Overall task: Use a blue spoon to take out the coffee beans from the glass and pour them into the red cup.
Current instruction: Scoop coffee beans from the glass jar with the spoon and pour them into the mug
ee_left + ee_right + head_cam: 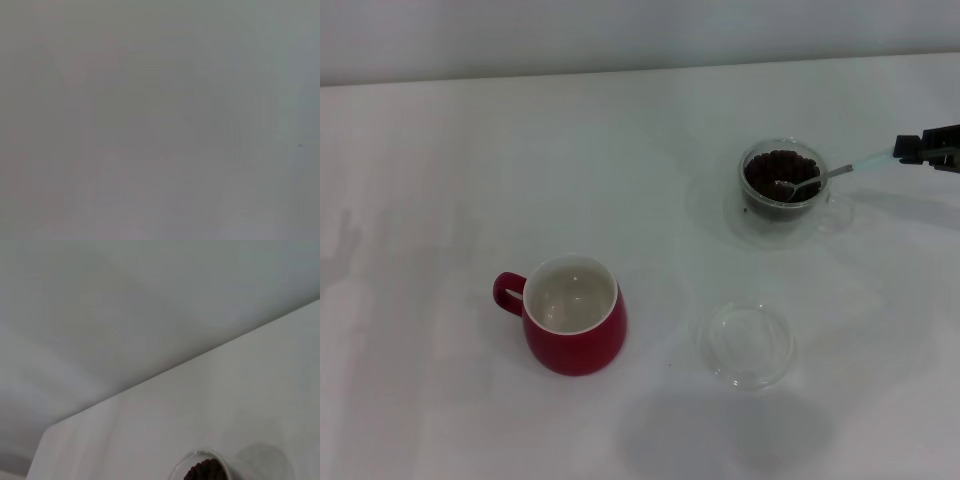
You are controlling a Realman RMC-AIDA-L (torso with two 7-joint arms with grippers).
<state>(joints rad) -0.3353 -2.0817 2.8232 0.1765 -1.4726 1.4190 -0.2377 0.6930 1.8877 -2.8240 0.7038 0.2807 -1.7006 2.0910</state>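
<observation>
Right tool: your right tool (904, 150) comes in from the far right edge of the head view, clamped on the pale handle of the blue spoon (825, 176).
Left tool: not visible in any view; its wrist camera shows only blank grey.
Step in hand: scooping, as I read it. The spoon's metal bowl sits inside the glass (782, 189), down among the coffee beans (775, 172); you cannot tell whether it is loaded.
Next move: you need to lift the spoon level and clear of the rim, carry it left and nearer to the red cup (573, 313), then tip it over the opening. Tilt early and beans will scatter on the desk (440, 180).
Glass: far right, well filled with dark beans, standing on the desk.
Red cup: near, left of centre, handle pointing left; its white inside looks bare, so no beans delivered yet.
Clear glass lid (746, 343): lying just right of the red cup, holding nothing.
</observation>
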